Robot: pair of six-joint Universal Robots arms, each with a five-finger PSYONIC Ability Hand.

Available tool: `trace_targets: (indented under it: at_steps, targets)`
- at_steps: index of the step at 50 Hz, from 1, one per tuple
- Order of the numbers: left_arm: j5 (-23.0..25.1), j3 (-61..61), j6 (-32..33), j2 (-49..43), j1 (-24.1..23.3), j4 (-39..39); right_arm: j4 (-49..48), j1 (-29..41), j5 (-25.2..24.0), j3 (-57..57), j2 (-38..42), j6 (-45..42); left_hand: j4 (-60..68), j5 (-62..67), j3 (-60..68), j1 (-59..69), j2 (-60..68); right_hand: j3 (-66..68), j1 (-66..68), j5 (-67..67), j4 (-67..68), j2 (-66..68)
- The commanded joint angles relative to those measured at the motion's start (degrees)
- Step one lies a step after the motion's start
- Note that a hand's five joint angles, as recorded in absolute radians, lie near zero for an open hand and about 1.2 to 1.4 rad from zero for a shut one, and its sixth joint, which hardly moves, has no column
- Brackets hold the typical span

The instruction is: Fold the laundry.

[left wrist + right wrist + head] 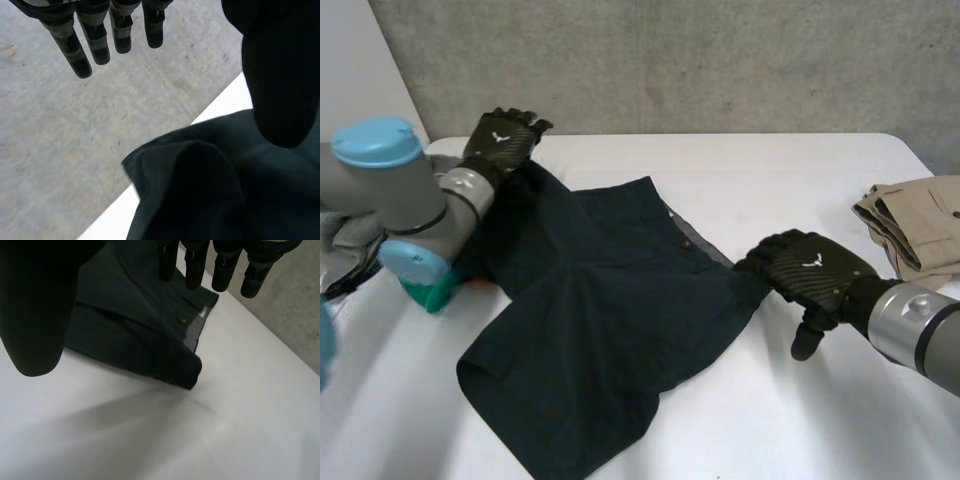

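Observation:
Dark shorts lie spread on the white table, one leg toward the front, the waistband to the right. My left hand hovers over the shorts' far left corner. In its wrist view its fingers are straight and hold nothing, and the crumpled corner of the shorts lies under the palm. My right hand hovers at the waistband's right end. Its fingers are straight above the shorts, near a small button, and the thumb stands apart from the cloth.
A folded beige garment sits at the table's right edge. A grey cloth shows behind my left arm at the left edge. The table's far edge runs just past the left hand, with a concrete wall behind it.

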Motion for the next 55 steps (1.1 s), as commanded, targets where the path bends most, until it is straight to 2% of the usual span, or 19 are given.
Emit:
trace_targets:
  at_steps: [1,6,9,13,16,17,25,32,37,46,55]
  targets:
    - [-4.2,-27.2,-0.4,22.1,-0.6,-0.4,-5.7,2.2,-5.0,-1.3,5.0,-2.3,-1.4,-2.7,-1.6,-1.0,-1.5,5.2,4.3,4.3,5.2,5.0]
    - [-2.3,-44.7,-3.4,37.3,-2.7,-2.3,-7.6,4.4,-5.5,-4.4,11.7,-6.9,1.2,-0.1,0.9,1.6,1.0,8.7,7.8,7.8,8.8,8.5]
    - [-0.7,-50.2,-5.5,42.2,-3.9,-4.2,-7.8,5.1,-5.0,-6.0,14.5,-8.8,4.5,3.3,4.3,4.9,4.4,13.8,12.9,12.8,13.8,13.6]
    - [1.6,-57.1,-8.7,47.9,-6.1,-8.4,-8.9,6.1,-3.9,-8.6,18.2,-10.8,8.9,7.6,8.7,9.3,8.8,31.9,31.0,31.0,32.0,31.7]
    - [2.5,-61.1,-10.9,50.0,-8.1,-11.6,-10.2,6.6,-2.2,-9.5,19.6,-10.7,9.8,8.5,9.5,10.2,9.6,65.8,64.9,64.9,65.9,65.6]
    - [2.6,-61.9,-11.4,50.4,-8.7,-12.3,-10.5,6.8,-1.7,-9.5,19.6,-10.5,9.8,8.5,9.5,10.2,9.6,68.3,67.4,67.3,68.3,68.1]
    - [-0.6,-66.9,-10.0,50.8,-16.6,-14.1,-15.2,8.0,0.1,-5.8,15.6,-6.7,9.8,8.5,9.5,10.2,9.6,68.3,67.4,67.4,68.3,68.1]
    - [-4.4,-68.3,-6.7,49.1,-20.4,-13.1,-15.1,6.9,2.1,-3.6,11.7,-3.2,15.8,14.5,15.6,16.2,15.6,68.3,67.4,67.4,68.3,68.1]
    - [-6.1,-68.4,-3.8,45.9,-20.0,-11.0,-15.0,6.1,2.2,-2.2,10.0,-1.5,22.0,20.7,21.8,22.4,21.9,68.3,67.4,67.4,68.3,68.1]
    - [-6.3,-67.7,-1.6,40.5,-18.8,-7.3,-14.5,5.3,2.2,-1.1,8.8,-1.4,26.6,25.3,26.3,27.0,26.4,68.3,67.4,67.4,68.3,68.1]
    - [-6.4,-66.8,-1.1,35.0,-19.5,-3.5,-13.4,5.1,2.5,0.0,6.9,-0.8,44.2,42.9,44.0,44.6,44.0,68.3,67.4,67.4,68.3,68.1]
